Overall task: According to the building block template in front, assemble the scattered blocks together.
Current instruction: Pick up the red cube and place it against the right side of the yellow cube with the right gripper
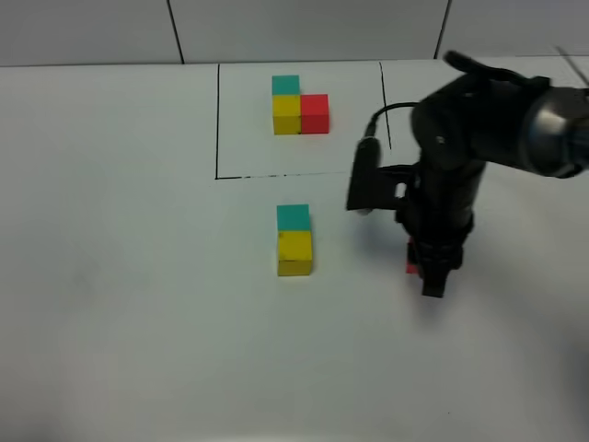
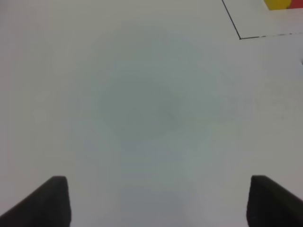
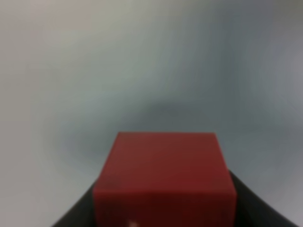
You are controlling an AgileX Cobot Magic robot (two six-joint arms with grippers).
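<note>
The building block template [image 1: 299, 106] sits at the back inside a thin black outline: a teal cube behind a yellow one, with a red one to the yellow's right. Of the scattered blocks, the teal cube [image 1: 294, 217] and the yellow cube [image 1: 294, 252] touch in a line mid-table. To their right, the red cube [image 1: 410, 259] shows only as a sliver behind my right gripper [image 1: 431, 278]. In the right wrist view that gripper [image 3: 163, 210] is shut on the red cube [image 3: 163, 175]. My left gripper [image 2: 158, 203] is open over bare table.
The white table [image 1: 138, 276] spreads wide to the left and front. A corner of the black outline [image 2: 239, 35] and a bit of the template's yellow cube [image 2: 279, 4] appear in the left wrist view. The right arm [image 1: 479, 129] reaches in from the right edge.
</note>
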